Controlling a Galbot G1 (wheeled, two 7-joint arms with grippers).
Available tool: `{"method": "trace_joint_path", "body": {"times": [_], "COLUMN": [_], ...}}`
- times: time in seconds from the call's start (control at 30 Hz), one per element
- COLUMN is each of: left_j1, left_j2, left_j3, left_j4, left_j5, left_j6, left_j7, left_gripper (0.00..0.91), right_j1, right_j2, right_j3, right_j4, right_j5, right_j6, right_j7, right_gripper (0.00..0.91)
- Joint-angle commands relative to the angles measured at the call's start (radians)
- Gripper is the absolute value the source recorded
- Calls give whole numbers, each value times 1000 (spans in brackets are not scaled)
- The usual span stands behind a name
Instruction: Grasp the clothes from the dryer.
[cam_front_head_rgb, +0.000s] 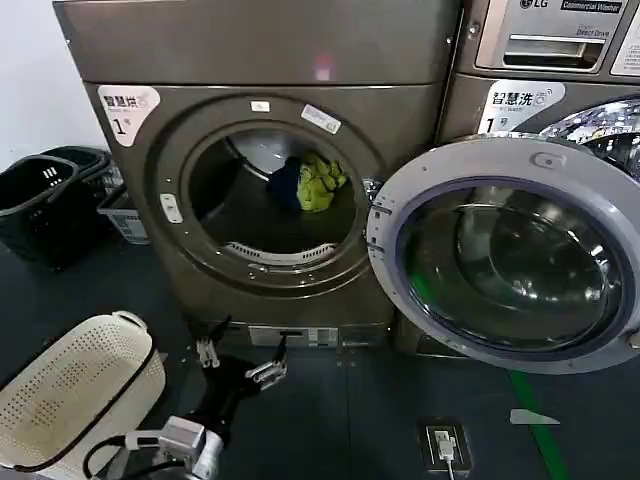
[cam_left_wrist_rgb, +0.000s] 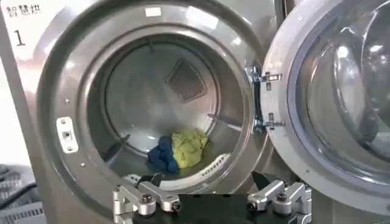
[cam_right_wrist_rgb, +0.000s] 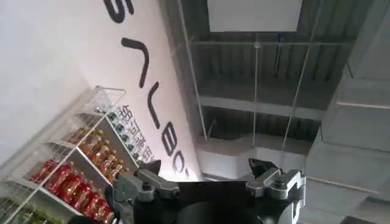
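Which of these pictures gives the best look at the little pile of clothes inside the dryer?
The left wrist view: it looks straight into the bronze-grey metal dryer, where the lime yellow-green and navy fabric bundle lies on the drum floor. The head view shows the bundle smaller, from higher up. The right wrist view faces a ceiling and shelves instead.
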Motion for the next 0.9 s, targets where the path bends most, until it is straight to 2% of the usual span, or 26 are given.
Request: {"method": "trace_joint_path", "body": {"times": [0.03, 0.4, 0.9], "left_j1": [-19, 6, -28], "left_j2": [5, 14, 16], "left_j3": [-5, -5, -11], "left_j4": [7, -64, -31], "left_j5": [2, -2, -42], "left_j6": [50, 56, 51], "left_j7": [0, 8, -2], "left_gripper": [907, 907, 907], "right_j1": [12, -7, 3], "right_j2": [2, 2, 9], "right_j3": [-15, 4, -7], "right_j4": [3, -4, 25], "right_j5": [-2, 18, 17], "right_j6": [7, 10, 5], "right_j7": [2, 5, -3], "right_gripper": [907, 907, 907]}}
